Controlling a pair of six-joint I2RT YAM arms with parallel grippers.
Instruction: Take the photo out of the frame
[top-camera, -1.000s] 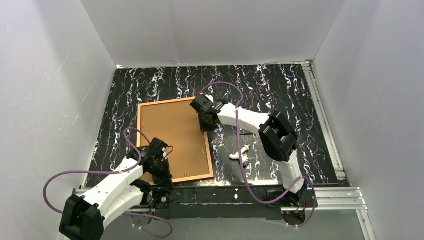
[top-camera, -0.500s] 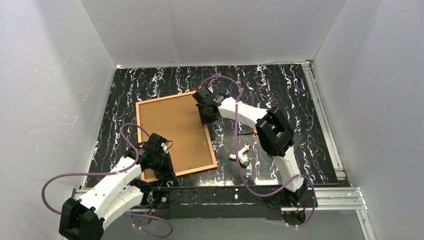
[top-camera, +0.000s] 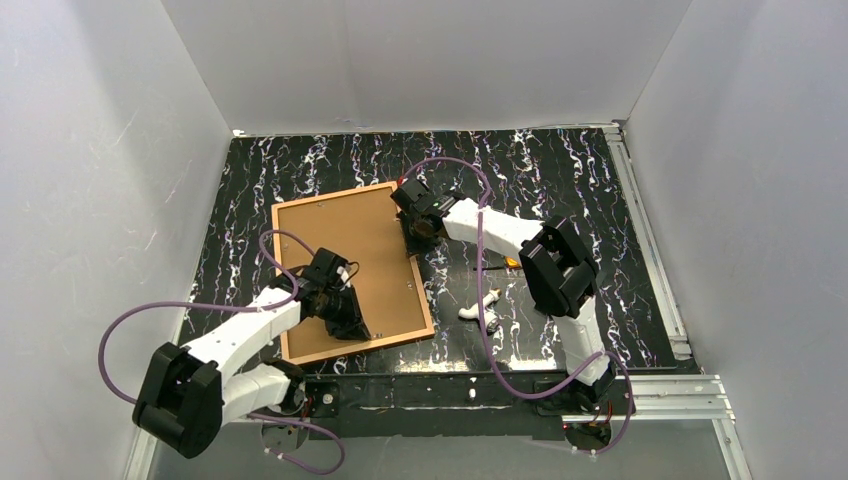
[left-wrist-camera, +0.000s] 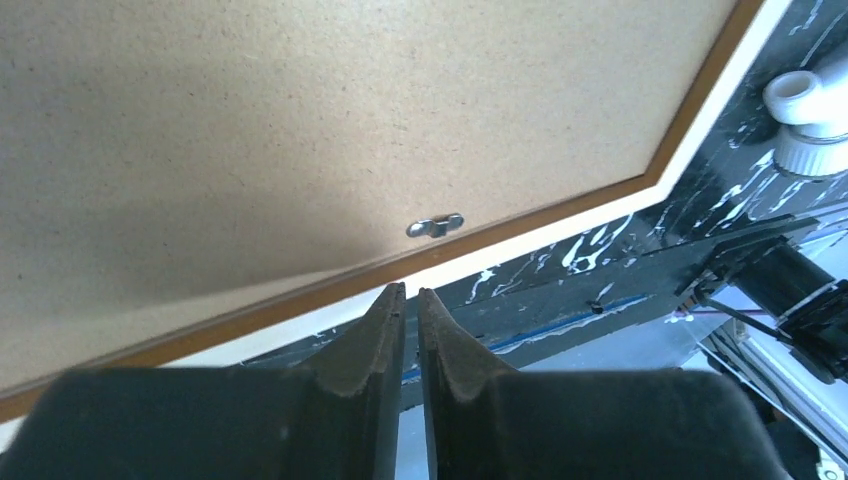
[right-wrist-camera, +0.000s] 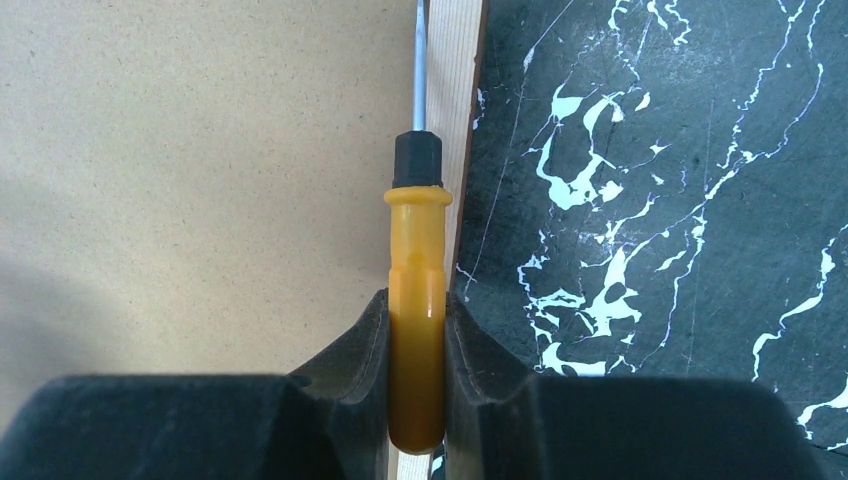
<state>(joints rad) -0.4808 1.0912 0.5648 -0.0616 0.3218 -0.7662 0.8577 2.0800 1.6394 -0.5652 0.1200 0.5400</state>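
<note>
Up from the frame's lower-left corner comes the left gripper (top-camera: 347, 318), now parked over the lower middle of the backing board (top-camera: 330, 240), and the frame (top-camera: 429, 318) itself has twisted a touch anticlockwise on the table (top-camera: 560, 170) in the top view. The right gripper (top-camera: 413, 232) has crept a little higher along the frame's right side.

On the left wrist view, the left gripper (left-wrist-camera: 411, 292) has its jaws pinched almost together with nothing between them, tips pointing at a small metal clip (left-wrist-camera: 435, 226) sitting on the board just inside the wooden rail. On the right wrist view, the right gripper (right-wrist-camera: 415, 298) is clamped on a yellow-handled screwdriver (right-wrist-camera: 415, 230), whose thin shaft runs up along the pale rail toward the top of that picture.

And the photo? Out of sight. The frame lies back-up, left of centre on the table, so the print can only be under that board.

So my read is we're in the unfastening step, with the backing not yet freed. The next move calls for a fine touch: narrow tips or the blade brought onto a clip and turned off the board without skating the frame sideways, while the other arm steadies it.
</note>
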